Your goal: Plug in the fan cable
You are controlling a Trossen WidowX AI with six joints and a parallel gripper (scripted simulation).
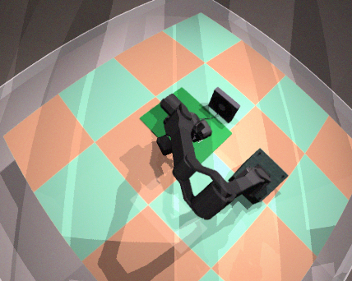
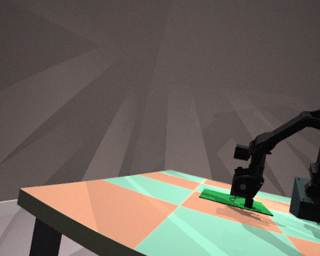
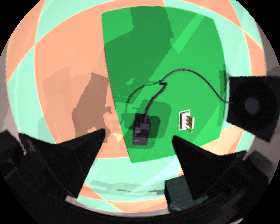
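Note:
The gripper (image 3: 139, 134) is open and empty, its two fingertips on either side of the plug (image 3: 141, 132) in the wrist view. The plug is a small dark block near the edge of the green board (image 1: 219, 131) (image 2: 210, 194) (image 3: 136, 25). How far the fingertips are above or around it, I cannot tell. The thin dark cable (image 3: 183, 69) curves from the plug to the black fan (image 1: 223, 106) (image 2: 243, 186) (image 3: 256, 107). The white four-pin header (image 3: 186, 121), with its pins showing, is right of the plug in the wrist view. The arm hides the plug in the top view.
The fan stands upright beside the board's edge. The arm's dark base (image 1: 272, 168) (image 2: 307, 207) is near the board, on the orange and mint checkered table (image 1: 83, 99) (image 2: 87, 202). The arm's shadow falls across the table and the board.

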